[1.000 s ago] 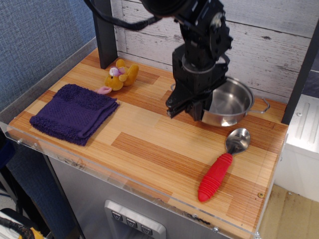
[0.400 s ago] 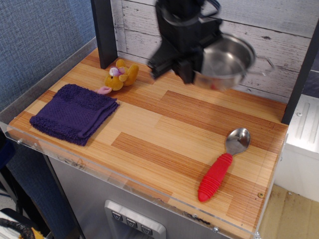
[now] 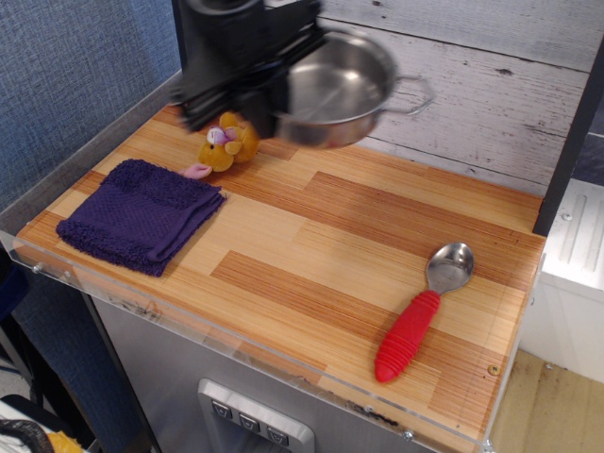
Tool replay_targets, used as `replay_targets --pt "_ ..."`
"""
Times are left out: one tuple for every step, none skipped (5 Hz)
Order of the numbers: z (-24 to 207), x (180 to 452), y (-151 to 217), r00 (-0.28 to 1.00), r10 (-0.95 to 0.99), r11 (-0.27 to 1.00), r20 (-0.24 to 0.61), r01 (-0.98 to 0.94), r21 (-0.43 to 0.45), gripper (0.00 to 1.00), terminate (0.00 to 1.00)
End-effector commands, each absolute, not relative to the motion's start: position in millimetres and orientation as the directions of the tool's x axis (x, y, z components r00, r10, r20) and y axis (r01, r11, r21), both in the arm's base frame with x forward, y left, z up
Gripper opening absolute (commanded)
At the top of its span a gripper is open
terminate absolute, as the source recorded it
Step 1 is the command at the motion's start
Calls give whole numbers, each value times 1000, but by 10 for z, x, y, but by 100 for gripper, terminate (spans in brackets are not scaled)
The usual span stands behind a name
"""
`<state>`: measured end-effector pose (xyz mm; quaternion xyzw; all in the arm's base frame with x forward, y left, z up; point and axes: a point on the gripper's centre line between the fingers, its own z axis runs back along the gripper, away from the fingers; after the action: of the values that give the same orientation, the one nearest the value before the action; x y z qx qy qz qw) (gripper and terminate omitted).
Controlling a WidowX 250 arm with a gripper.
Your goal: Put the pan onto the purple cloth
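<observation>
The pan (image 3: pixel 340 87) is a shiny steel pot with thin wire loop handles, held in the air above the back of the table and blurred by motion. My black gripper (image 3: pixel 269 90) is shut on the pan's left rim and carries it. The purple cloth (image 3: pixel 142 212) is a folded dark terry towel lying flat at the table's front left, below and to the left of the pan. Nothing lies on it. The gripper's fingertips are hidden by its own body and the pan.
A small yellow plush toy (image 3: pixel 226 143) lies just behind the cloth, under the gripper. A red-handled metal spoon (image 3: pixel 425 311) lies at the front right. A black post (image 3: pixel 193 66) stands at the back left. The wooden table (image 3: pixel 321 236) has a clear plastic front edge.
The gripper has lifted the pan off the table at the back right and carried it left through the air, now above the plush toy. Cloth, toy and spoon have not moved.
</observation>
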<state>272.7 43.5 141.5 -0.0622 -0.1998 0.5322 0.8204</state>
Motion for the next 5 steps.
replay_targets --pt "1397 2251 1118 245 934 322 260 -895 -311 0 0" --pt "1297 2113 1317 242 927 324 288 -902 -286 0 0" --pt "1219 2059 1494 222 916 320 333 -907 -275 0 0" --pt "1047 2090 1643 222 915 316 337 -914 -255 0 0" --pt "861 2113 1787 227 910 315 346 -923 -223 0 0"
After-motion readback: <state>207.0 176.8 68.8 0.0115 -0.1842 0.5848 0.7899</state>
